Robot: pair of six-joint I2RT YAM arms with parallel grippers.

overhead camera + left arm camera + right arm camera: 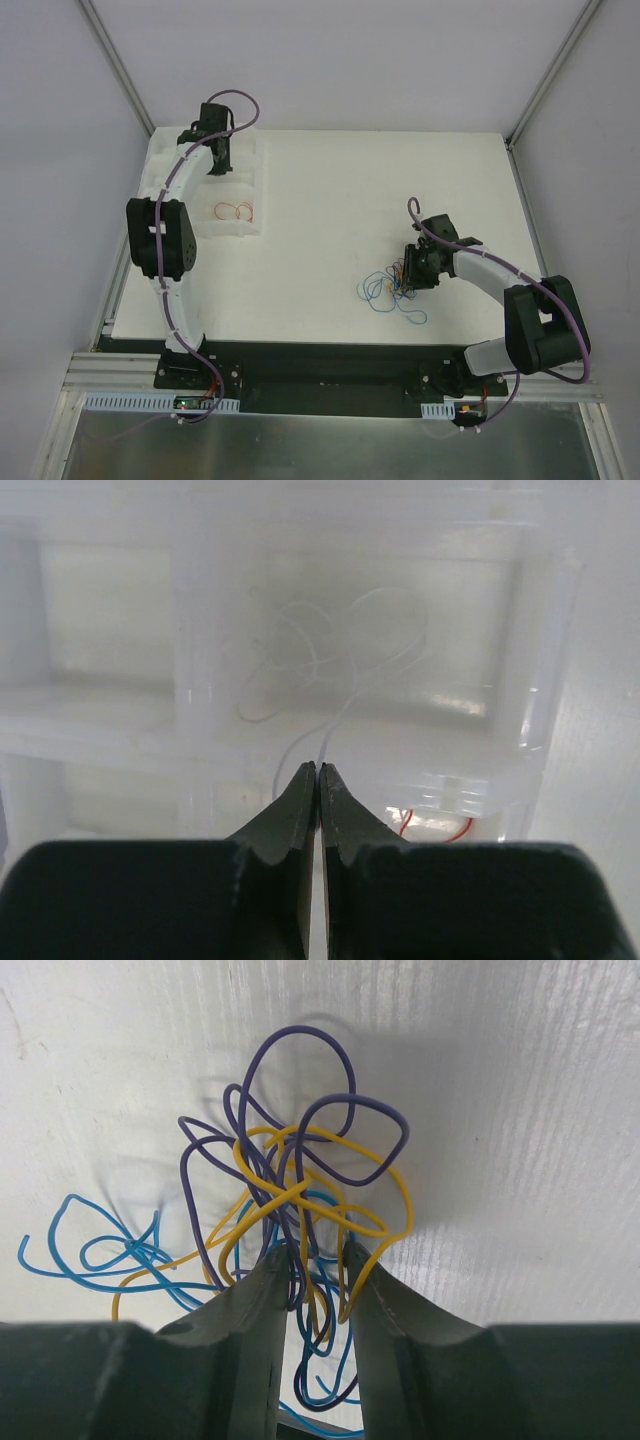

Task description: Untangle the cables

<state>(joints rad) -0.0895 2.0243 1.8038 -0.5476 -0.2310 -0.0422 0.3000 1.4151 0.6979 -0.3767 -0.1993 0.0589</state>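
Note:
The cables (392,288) lie as a small tangle of blue, yellow and purple wires on the white table, right of centre. My right gripper (410,268) is down on the tangle's right side. In the right wrist view it (313,1250) is open a little, with purple (300,1028), yellow (300,1192) and blue (130,1250) strands running loosely between the jaws. My left gripper (220,165) is at the back left over a white plastic tray (262,180). Its jaws (318,770) are shut on the end of a thin white wire (330,650) that loops in a tray compartment.
A red wire (235,211) lies alone in the nearer compartment of the tray and also shows in the left wrist view (435,827). The tray's walls (200,710) stand around the left gripper. White enclosure walls surround the table.

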